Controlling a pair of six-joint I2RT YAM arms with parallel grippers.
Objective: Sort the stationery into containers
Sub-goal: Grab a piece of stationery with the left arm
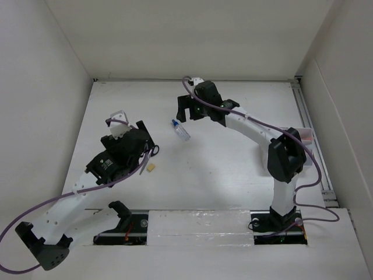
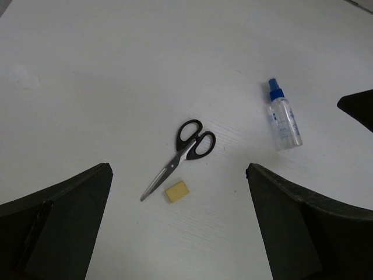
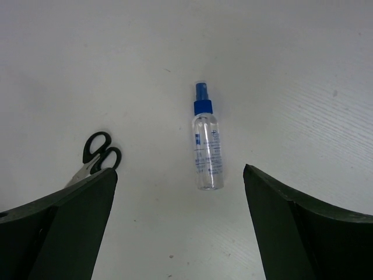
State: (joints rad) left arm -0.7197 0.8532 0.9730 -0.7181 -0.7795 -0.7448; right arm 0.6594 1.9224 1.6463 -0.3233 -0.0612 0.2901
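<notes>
Black-handled scissors (image 2: 186,150) lie closed on the white table, with a small yellow eraser (image 2: 176,191) just beside their blades. My left gripper (image 2: 179,172) hovers open above the two, touching neither; from above it (image 1: 148,140) covers most of the scissors (image 1: 155,150), with the eraser (image 1: 151,167) just below. A clear bottle with a blue cap (image 3: 207,146) lies flat to the right, cap pointing away. My right gripper (image 3: 180,170) hangs open over its base end, empty. In the top view the bottle (image 1: 180,130) lies just below the right gripper (image 1: 187,114). No pens or markers show.
A pale translucent container (image 1: 307,136) shows only as a corner behind the right arm's elbow at the table's right edge. White walls close in the table on the left, back and right. A metal rail (image 1: 312,134) runs along the right side.
</notes>
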